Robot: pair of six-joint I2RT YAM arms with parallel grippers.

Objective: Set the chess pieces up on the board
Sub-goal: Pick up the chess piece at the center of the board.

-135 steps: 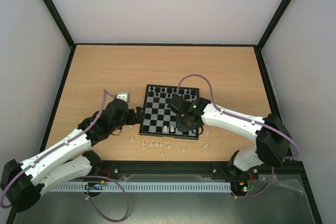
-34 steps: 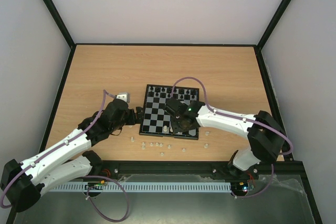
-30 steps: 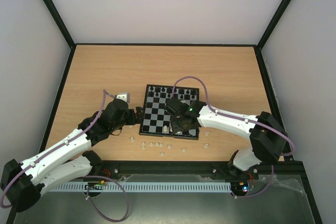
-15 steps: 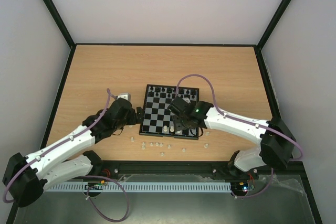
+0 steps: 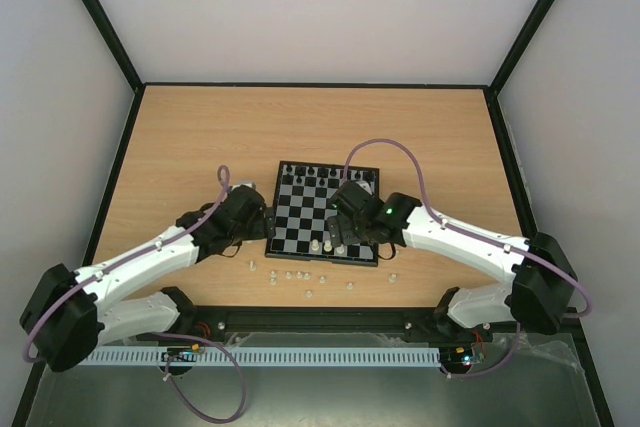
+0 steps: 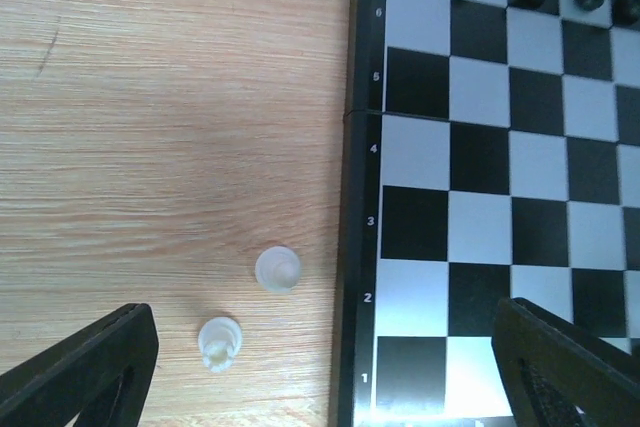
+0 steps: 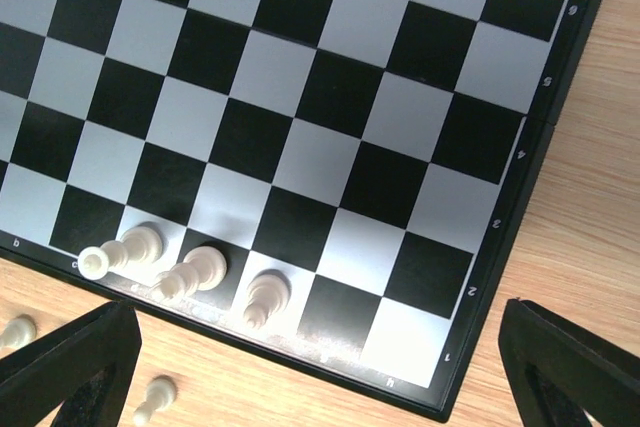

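my right pincer (image 7: 320,359) is spread wide and empty above the board (image 7: 330,97), near 3 white pieces (image 7: 205,272) standing on its near row. my left pincer (image 6: 330,367), also spread, hangs over 2 loose pieces (image 6: 277,269) on the table (image 6: 150,97), just beside the board's left edge.

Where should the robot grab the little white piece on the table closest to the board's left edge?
Probably from straight above, pinching the white piece by its sides just under the top. It stands upright on the table, round top facing up, bare wood all around. The board and another piece are near but not touching.
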